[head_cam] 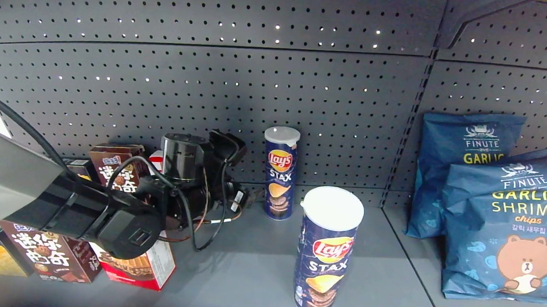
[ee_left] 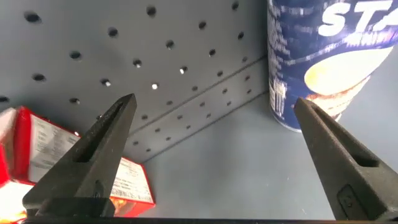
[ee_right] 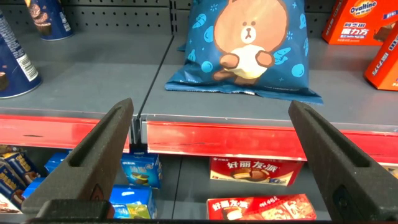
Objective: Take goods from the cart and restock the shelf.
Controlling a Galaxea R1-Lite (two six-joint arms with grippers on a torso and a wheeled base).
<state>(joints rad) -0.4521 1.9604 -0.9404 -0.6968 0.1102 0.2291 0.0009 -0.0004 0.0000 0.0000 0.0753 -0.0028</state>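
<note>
Left gripper [ee_left: 212, 102] and right gripper [ee_right: 208, 107] are gaping empty; a sideways left swing is risking toppling the nearby rear can [head_cam: 279, 177].

The grey shelf [head_cam: 248, 269] carries 2 chip cans [head_cam: 326, 254], 2 blue chip bags [head_cam: 499, 231] and snack boxes [head_cam: 52, 256].

We see bare shelf [head_cam: 238, 282] between the red box [head_cam: 155, 266] and the front can [head_cam: 327, 252]; the rear can [head_cam: 280, 172] blocks the back, and chip bags [head_cam: 499, 231] crowd the right bay.
</note>
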